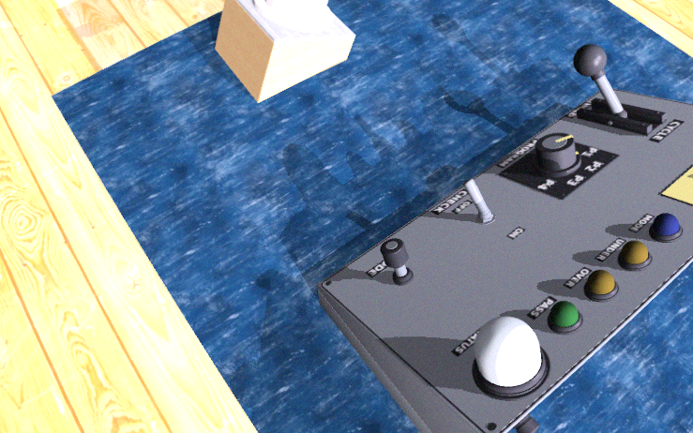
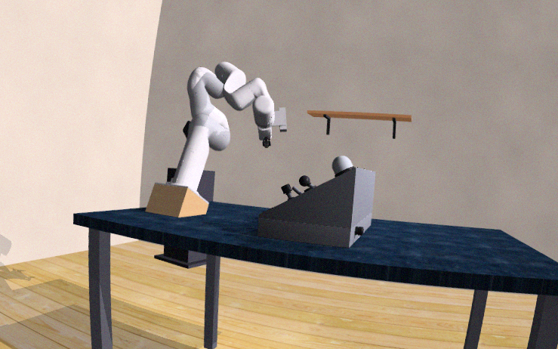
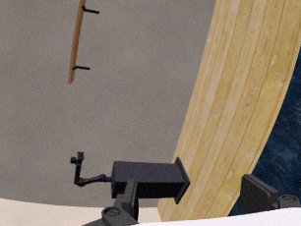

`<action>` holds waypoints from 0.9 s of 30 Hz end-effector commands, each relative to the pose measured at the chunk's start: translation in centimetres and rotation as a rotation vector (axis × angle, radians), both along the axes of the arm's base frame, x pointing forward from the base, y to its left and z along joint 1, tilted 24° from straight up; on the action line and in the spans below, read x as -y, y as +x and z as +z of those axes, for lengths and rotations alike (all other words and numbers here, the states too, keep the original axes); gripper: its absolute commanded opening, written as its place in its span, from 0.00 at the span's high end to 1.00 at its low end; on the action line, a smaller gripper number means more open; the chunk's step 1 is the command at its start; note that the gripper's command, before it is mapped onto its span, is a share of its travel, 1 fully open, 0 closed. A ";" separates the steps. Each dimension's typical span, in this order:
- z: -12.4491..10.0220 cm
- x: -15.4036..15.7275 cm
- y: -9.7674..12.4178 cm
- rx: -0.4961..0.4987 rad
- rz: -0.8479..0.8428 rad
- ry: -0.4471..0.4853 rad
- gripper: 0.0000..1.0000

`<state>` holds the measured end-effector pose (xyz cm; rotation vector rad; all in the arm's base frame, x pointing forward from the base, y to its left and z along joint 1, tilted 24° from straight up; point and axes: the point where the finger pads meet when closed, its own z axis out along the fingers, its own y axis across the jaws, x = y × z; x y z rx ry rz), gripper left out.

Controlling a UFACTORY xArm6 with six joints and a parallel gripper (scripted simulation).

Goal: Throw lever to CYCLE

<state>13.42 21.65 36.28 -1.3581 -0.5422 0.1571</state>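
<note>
A grey sloped console [image 1: 499,258] [image 2: 315,208] sits on the blue table top [image 1: 203,161] [image 2: 423,251]. Its lever, with a black ball knob [image 1: 590,60] [image 2: 304,180], rises from a black slot [image 1: 640,121] at the panel's far end. The lever leans away from the CYCLE label [image 1: 667,130], towards the slot's other end. My gripper [image 2: 266,142] is open and empty. It hangs high above the table, left of the console and well clear of the lever. The wrist view shows wall, floor and shelf, not the console.
The panel also holds a rotary knob [image 1: 556,153], a toggle switch [image 1: 479,201], a small pull knob [image 1: 394,253], blue [image 1: 666,226], two yellow and green [image 1: 564,314] buttons, and a white dome [image 1: 507,350]. The arm's tan pedestal [image 1: 278,48] [image 2: 176,200] stands behind. A wall shelf [image 2: 359,115] hangs beyond.
</note>
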 end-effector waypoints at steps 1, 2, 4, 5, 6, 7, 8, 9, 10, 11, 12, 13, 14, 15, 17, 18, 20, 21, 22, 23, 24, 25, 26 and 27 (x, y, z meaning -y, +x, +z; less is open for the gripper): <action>0.1 0.0 0.0 0.002 0.000 0.000 0.00; 0.1 0.0 0.0 0.002 0.000 0.000 0.00; 0.1 0.0 0.0 0.002 0.000 0.000 0.00; 0.1 0.0 0.0 0.002 0.000 0.000 0.00; 0.1 0.0 0.0 0.002 0.000 0.000 0.00; 0.1 0.0 0.0 0.002 0.000 0.000 0.00; 0.1 0.0 0.0 0.002 0.000 0.000 0.00; 0.1 0.0 0.0 0.002 0.000 0.000 0.00; 0.1 0.0 0.0 0.002 0.000 0.000 0.00; 0.1 0.0 0.0 0.002 0.000 0.000 0.00; 0.1 0.0 0.0 0.002 0.000 0.000 0.00; 0.1 0.0 0.0 0.002 0.000 0.000 0.00; 0.1 0.0 0.0 0.002 0.000 0.000 0.00; 0.1 0.0 0.0 0.002 0.000 0.000 0.00; 0.1 0.0 0.0 0.002 0.000 0.000 0.00; 0.1 0.0 0.0 0.003 -0.001 0.000 0.00; -0.1 0.2 0.2 0.008 -0.012 -0.014 0.00; -0.4 0.4 0.5 0.015 -0.026 -0.031 0.00; -0.7 0.8 0.8 0.026 -0.049 -0.058 0.00; -1.2 1.3 1.3 0.040 -0.080 -0.095 0.00; -1.9 2.1 2.1 0.060 -0.126 -0.149 0.00; -2.8 3.1 3.1 0.084 -0.185 -0.218 0.00; -3.9 4.3 4.2 0.100 -0.216 -0.255 0.00; -3.9 4.3 4.2 0.111 -0.238 -0.282 0.00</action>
